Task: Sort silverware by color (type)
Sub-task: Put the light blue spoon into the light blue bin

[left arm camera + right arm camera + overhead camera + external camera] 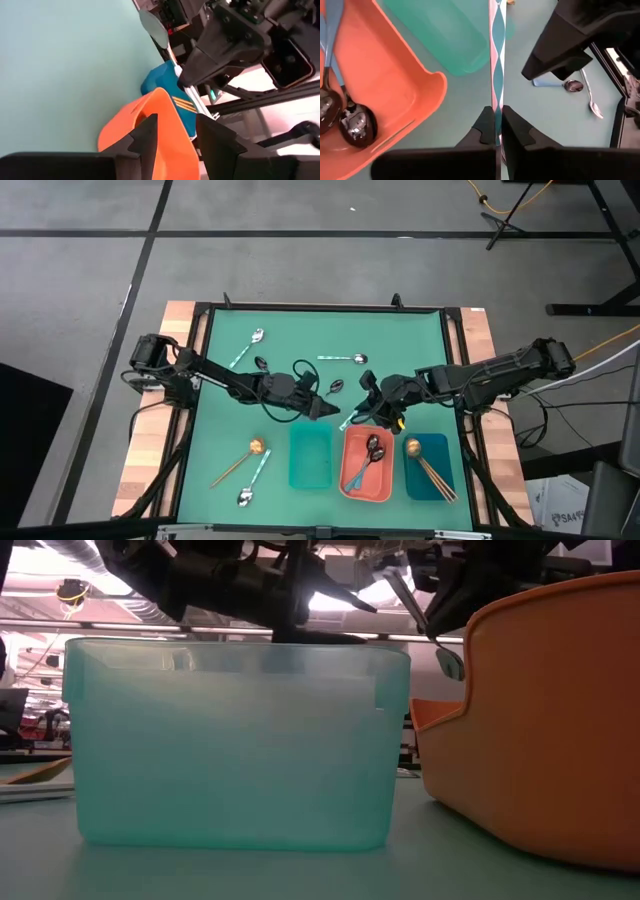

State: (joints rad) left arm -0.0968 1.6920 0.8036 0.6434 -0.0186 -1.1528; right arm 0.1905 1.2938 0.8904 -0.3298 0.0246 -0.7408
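Both arms meet over the middle of the green tabletop (pixel 420 340). The right tool (pixel 368 412) is pinched tight on the teal-and-white patterned handle of a silver spoon (pixel 496 65), holding it off the mat above the gap between the teal tray (pixel 310 457) and the coral tray (pixel 366 465). In the right wrist view the handle runs straight out from between the closed fingers (pixel 485 125).

The left tool (pixel 325 408) hangs just at nine o'clock of it with its fingers spread and nothing between them.

From the centre of the mat, the teal tray lies at six o'clock; the coral one beside it carries two dark-bowled spoons (pixel 372 450) with bluish handles. The dark blue tray (pixel 428 468), at about five o'clock, holds gold-bowled spoons (pixel 425 462) with thin brown handles.

Loose pieces lie elsewhere:
- a gold spoon (pixel 240 460) and a silver spoon (pixel 252 480) at seven o'clock;
- a silver spoon (pixel 247 347) at ten o'clock;
- another silver spoon (pixel 342 359) near twelve;
- two dark spoons (pixel 334 388) close to the left arm.
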